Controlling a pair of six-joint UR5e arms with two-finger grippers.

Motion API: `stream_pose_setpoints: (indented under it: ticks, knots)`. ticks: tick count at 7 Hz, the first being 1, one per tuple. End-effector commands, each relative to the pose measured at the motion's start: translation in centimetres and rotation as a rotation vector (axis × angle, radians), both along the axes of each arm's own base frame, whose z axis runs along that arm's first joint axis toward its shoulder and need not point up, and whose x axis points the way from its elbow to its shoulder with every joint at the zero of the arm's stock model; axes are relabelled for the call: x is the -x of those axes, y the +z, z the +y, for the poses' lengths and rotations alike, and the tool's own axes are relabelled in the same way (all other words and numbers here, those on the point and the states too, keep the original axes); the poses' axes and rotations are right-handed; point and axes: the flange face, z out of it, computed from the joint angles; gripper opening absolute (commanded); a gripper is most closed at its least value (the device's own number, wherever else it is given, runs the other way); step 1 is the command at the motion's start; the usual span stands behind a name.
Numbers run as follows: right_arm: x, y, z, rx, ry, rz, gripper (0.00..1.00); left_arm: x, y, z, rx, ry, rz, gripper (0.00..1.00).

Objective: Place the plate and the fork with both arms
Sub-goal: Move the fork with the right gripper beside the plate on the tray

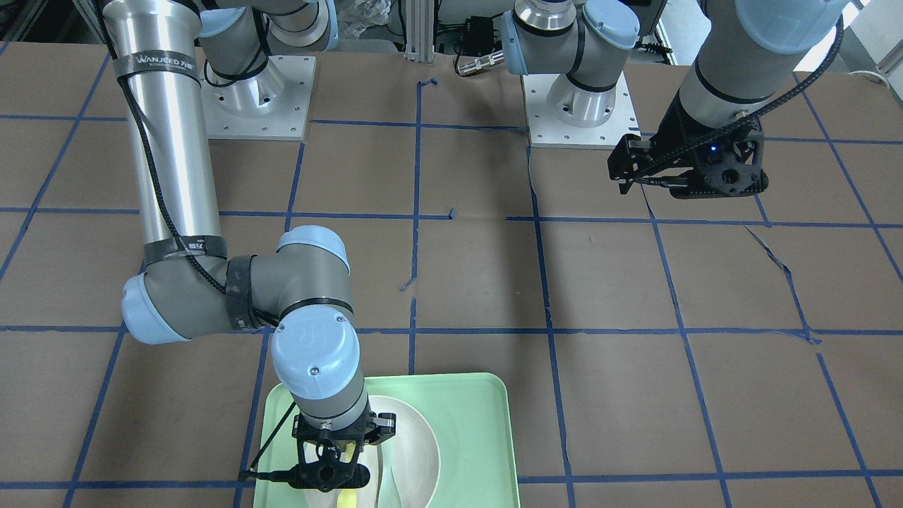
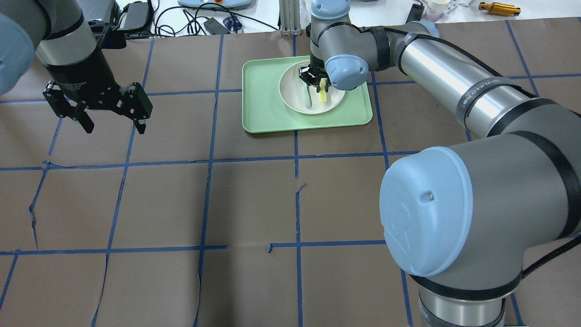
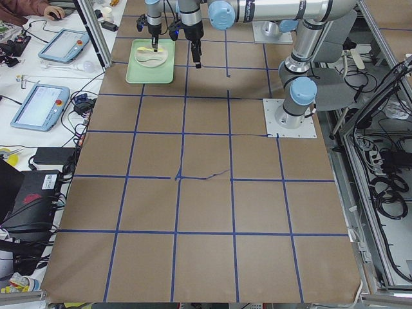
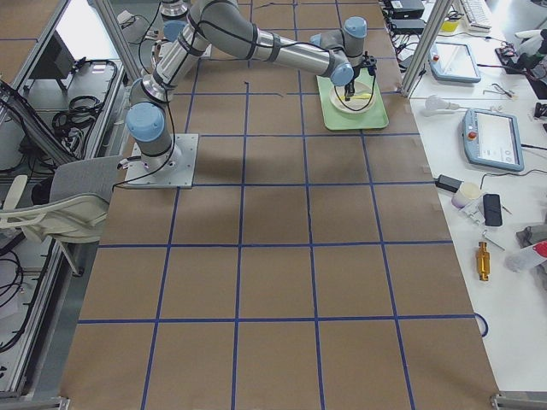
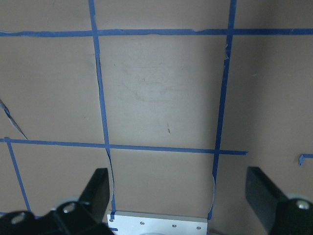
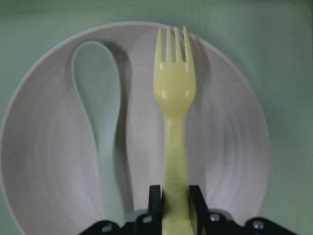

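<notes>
The off-white plate lies in the mint-green tray at the far side of the table. My right gripper is over the plate and shut on the handle of the pale yellow fork. The fork's tines point toward the plate's rim, and its shadow falls on the plate. The fork and plate also show in the overhead view under the right gripper. My left gripper is open and empty, held above the bare table at the left, far from the tray.
A pale grey-green spoon lies in the plate beside the fork. Brown paper with a blue tape grid covers the table. The arm bases stand on the robot's side. Cables and devices lie beyond the far edge.
</notes>
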Motion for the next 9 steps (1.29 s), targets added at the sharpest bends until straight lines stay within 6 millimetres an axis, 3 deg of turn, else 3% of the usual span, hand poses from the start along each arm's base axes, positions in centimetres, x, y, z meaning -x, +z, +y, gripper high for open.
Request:
stream_pose_setpoints:
  ticks: [1,4,6,9]
  knots:
    - [6.4,-0.3,-0.9,-0.021,-0.026,-0.004,0.17,0.0,-0.1,0.0,0.001,0.013,0.003,1.0]
    - [7.3,-1.7,-1.0,-0.033,-0.032,0.009,0.18,0.3,0.7,0.4,0.021,0.013,-0.001,1.0]
    - [8.2,-3.4,-0.5,-0.062,-0.043,0.007,0.2,0.4,0.0,0.6,0.008,0.009,0.005,1.0]
    - [8.4,-3.0,-0.6,-0.051,-0.046,-0.004,0.27,0.3,-0.4,0.9,-0.004,-0.003,0.0,1.0]
